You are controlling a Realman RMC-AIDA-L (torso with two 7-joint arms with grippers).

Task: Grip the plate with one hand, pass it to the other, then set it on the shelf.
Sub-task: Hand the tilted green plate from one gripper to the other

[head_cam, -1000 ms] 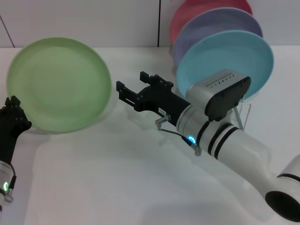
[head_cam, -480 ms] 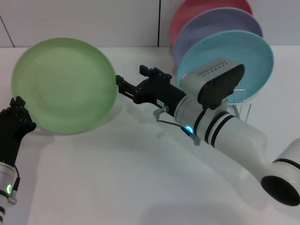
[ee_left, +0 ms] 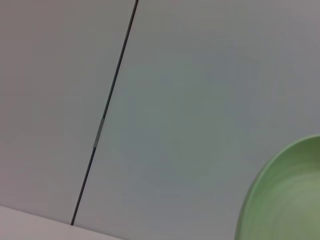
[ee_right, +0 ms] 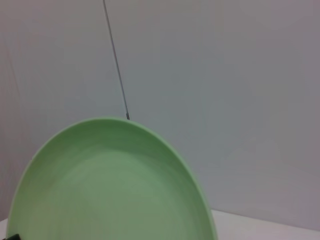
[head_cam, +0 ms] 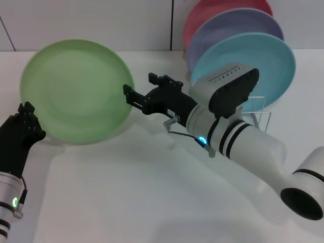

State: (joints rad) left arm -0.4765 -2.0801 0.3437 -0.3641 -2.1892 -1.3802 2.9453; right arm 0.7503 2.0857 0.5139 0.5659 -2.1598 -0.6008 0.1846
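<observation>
Closing the gap: plate (head_cam: 76, 92), clamped at its 8 o'clock edge by left gripper (head_cam: 28, 121), has drifted right; right gripper (head_cam: 132, 97), jaws apart, is reaching its 3 o'clock rim, handover imminent.

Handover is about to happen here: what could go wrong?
The left pincer holds the green plate only by its lower rim, so a nudge from the open right pincer at the opposite rim might twist it loose. Later, the rack already holds the blue plate and others; slotting in could knock them.
</observation>
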